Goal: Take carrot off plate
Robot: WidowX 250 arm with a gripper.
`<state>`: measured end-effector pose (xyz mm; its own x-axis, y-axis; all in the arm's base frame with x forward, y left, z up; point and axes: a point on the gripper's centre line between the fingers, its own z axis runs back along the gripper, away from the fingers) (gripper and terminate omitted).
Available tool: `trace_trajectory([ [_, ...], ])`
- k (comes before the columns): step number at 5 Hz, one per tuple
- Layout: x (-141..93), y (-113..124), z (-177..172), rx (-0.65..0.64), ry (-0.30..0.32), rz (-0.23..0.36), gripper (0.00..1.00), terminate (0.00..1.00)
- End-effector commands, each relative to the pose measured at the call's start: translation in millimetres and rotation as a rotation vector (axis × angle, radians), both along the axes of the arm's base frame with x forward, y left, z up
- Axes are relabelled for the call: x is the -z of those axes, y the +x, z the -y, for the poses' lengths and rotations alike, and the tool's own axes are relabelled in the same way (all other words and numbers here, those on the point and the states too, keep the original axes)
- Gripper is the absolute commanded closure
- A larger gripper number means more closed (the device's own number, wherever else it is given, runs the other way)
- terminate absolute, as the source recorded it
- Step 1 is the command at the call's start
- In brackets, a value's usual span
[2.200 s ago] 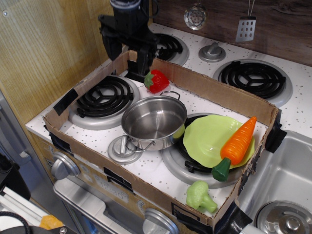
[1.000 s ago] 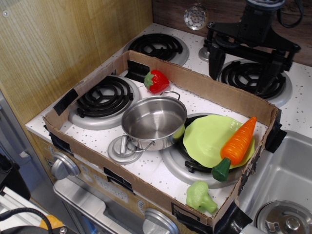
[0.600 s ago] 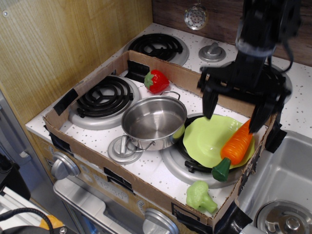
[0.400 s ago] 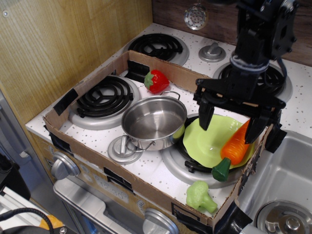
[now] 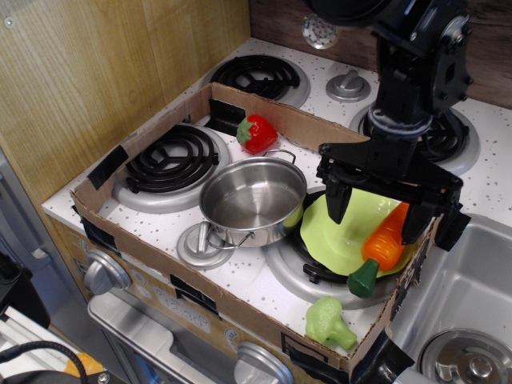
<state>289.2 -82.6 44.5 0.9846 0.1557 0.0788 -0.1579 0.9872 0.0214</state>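
The orange carrot [image 5: 382, 245] with its dark green stem end lies on the right side of the lime-green plate [image 5: 340, 238], stem toward the front; its tip is hidden behind my gripper. My black gripper [image 5: 377, 214] hangs open directly over the plate. Its left finger is above the plate's middle and its right finger is at the carrot's far end. The fingers hold nothing.
A steel pot [image 5: 252, 199] sits left of the plate, touching its rim. A red strawberry [image 5: 258, 133] lies at the back of the cardboard box wall [image 5: 160, 264]. Pale green broccoli [image 5: 328, 322] lies at the front right. A sink [image 5: 464, 320] is at the right.
The gripper has swung from the back left, over the rear burners, and come down open over the plate and carrot. Carrot and plate have not moved.
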Motion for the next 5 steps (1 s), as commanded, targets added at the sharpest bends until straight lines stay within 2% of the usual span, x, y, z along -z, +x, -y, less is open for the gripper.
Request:
trace_trajectory([
  [1, 7, 4, 9, -0.009, -0.009, 0.072, 0.0, 0.0],
  [2, 13, 2, 12, -0.019, -0.021, 0.089, 0.0, 0.0],
  [3, 14, 1, 12, -0.033, -0.029, 0.092, 1.0, 0.0],
  [4, 7, 2, 12, -0.043, -0.024, 0.076, 1.0, 0.0],
  [5, -15, 5, 12, -0.11, -0.03, 0.082, 1.0, 0.0],
])
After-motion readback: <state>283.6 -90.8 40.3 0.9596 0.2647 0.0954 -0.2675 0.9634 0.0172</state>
